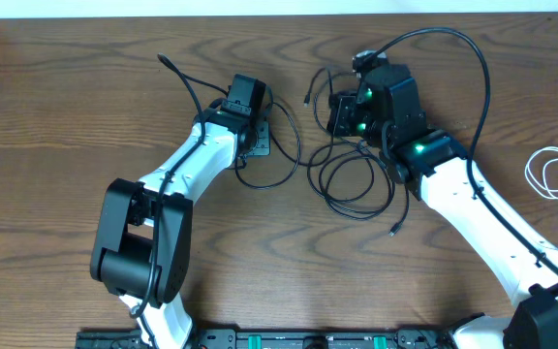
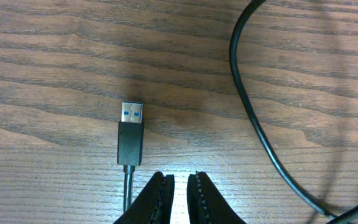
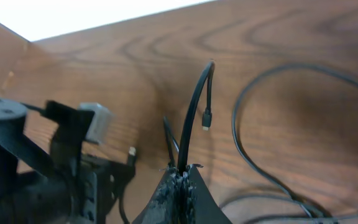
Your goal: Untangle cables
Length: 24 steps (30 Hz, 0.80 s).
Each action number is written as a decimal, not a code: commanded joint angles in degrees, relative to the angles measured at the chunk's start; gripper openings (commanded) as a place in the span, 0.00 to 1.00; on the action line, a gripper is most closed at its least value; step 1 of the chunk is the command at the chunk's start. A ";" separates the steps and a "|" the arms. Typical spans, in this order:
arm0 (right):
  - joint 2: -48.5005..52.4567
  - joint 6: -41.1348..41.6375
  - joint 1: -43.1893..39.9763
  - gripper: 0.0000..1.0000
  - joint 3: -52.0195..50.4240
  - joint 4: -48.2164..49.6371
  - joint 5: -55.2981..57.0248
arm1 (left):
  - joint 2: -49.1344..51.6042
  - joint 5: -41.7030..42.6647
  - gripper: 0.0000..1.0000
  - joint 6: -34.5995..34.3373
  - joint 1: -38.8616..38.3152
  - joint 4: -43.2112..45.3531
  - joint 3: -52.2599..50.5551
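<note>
The black cable (image 1: 356, 214) lies in loose loops on the table between my two arms. In the left wrist view its USB plug (image 2: 131, 140) lies flat just ahead of my left gripper (image 2: 178, 178). That gripper's jaws are nearly together with nothing between them, and the plug's lead runs past the outside of the left finger. My right gripper (image 3: 182, 171) is shut on a strand of the black cable (image 3: 191, 112). The strand arches up and hangs down to a small plug (image 3: 207, 121). The white cable (image 1: 530, 173) lies coiled on its own at the far right.
Another stretch of the black cable (image 2: 253, 118) curves down the right side of the left wrist view. Both grippers, the left (image 1: 257, 142) and the right (image 1: 335, 111), hover close together over the middle of the table. A loose cable end (image 1: 393, 231) lies beside the right arm.
</note>
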 commanded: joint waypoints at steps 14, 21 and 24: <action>6.32 -1.03 4.42 0.01 0.17 -3.23 -0.02 | 0.15 -0.15 0.15 -0.31 0.09 -0.02 -0.26; 9.01 -1.03 4.46 0.01 0.17 -3.04 -0.02 | 0.15 -0.15 0.15 -0.31 0.09 -0.04 -0.26; 9.20 -1.03 4.46 0.01 0.17 -2.84 0.00 | 0.15 -0.15 0.15 -0.31 0.09 -0.02 -0.26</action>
